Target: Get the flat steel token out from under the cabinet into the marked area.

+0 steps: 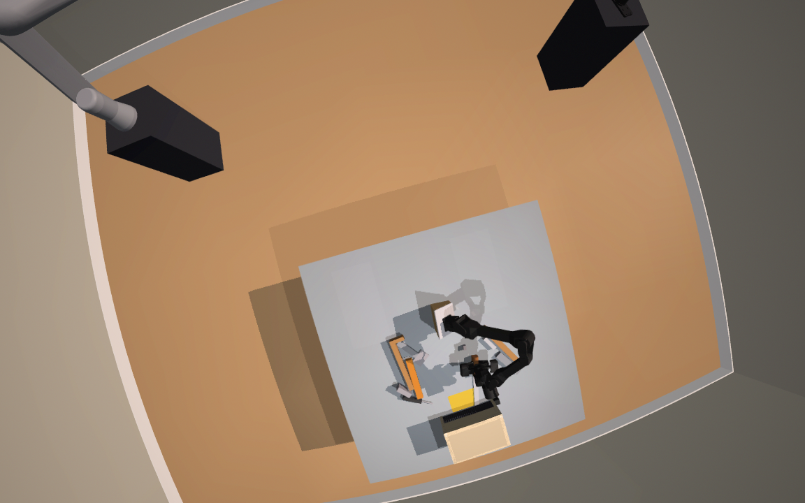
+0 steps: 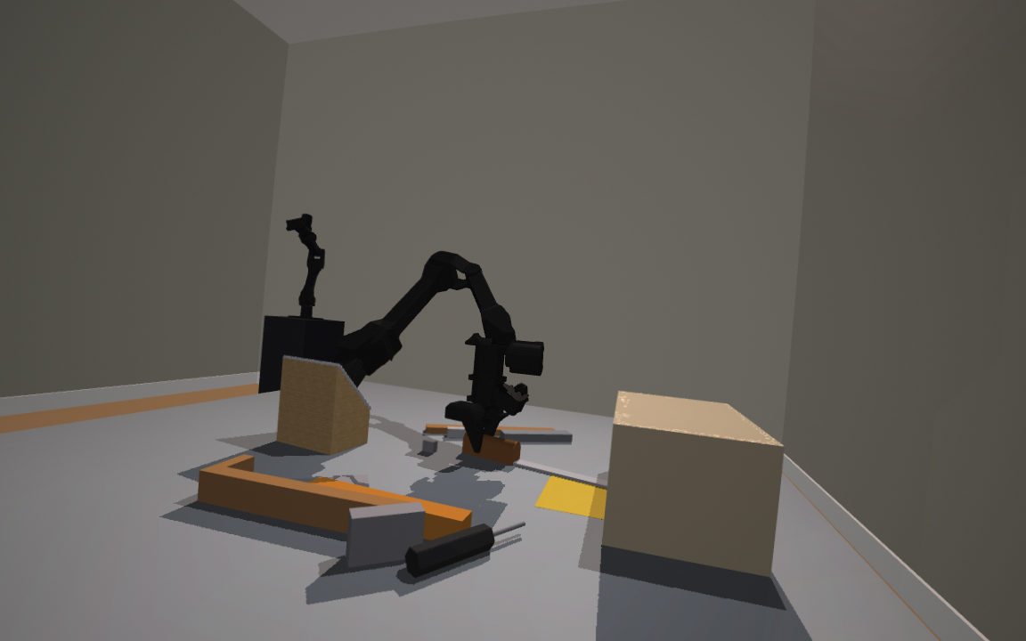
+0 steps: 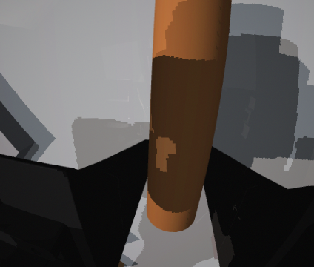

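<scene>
My gripper (image 1: 474, 368) (image 2: 480, 446) (image 3: 177, 149) is shut on the orange handle (image 2: 505, 450) (image 3: 186, 104) of a thin rod tool, low over the table. The tool's pale rod (image 2: 560, 473) runs toward the cabinet (image 1: 477, 439) (image 2: 688, 494), along the edge of the yellow marked area (image 1: 460, 399) (image 2: 566, 496). The rod's far end is hidden; I cannot tell whether it is under the cabinet. The dark vent slots (image 1: 465, 413) face the marked area. The steel token is not visible in any view.
An orange angled piece (image 1: 396, 358) (image 2: 277, 498), a grey block (image 2: 385, 535) and a black-handled screwdriver (image 2: 450, 549) lie on one side. A small grey cube (image 2: 429, 446) and grey bar (image 2: 536, 436) lie on the other. A tan sloped block (image 2: 307, 410) stands by the arm's base.
</scene>
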`<state>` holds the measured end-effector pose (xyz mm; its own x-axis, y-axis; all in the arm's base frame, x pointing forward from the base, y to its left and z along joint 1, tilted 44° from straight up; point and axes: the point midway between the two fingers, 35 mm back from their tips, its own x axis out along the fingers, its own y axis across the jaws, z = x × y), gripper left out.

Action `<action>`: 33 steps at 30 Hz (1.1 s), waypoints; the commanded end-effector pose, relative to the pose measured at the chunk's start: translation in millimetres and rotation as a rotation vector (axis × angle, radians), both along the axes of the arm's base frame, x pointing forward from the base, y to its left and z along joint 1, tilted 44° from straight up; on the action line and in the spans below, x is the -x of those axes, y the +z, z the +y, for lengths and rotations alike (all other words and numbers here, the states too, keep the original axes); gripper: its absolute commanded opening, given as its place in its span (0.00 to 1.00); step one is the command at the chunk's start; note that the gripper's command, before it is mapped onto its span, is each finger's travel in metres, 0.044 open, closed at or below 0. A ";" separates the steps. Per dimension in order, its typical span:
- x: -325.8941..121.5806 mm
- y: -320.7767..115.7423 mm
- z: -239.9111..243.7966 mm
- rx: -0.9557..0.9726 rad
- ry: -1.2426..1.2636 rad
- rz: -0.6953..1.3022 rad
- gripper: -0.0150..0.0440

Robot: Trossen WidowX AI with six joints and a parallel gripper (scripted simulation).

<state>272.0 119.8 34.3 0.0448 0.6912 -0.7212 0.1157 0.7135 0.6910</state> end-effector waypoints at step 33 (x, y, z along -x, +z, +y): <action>43.6 4.0 8.5 0.000 -0.004 0.011 0.25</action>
<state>233.6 127.6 39.2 0.0435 0.6917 -0.7209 0.1178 0.7129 0.6912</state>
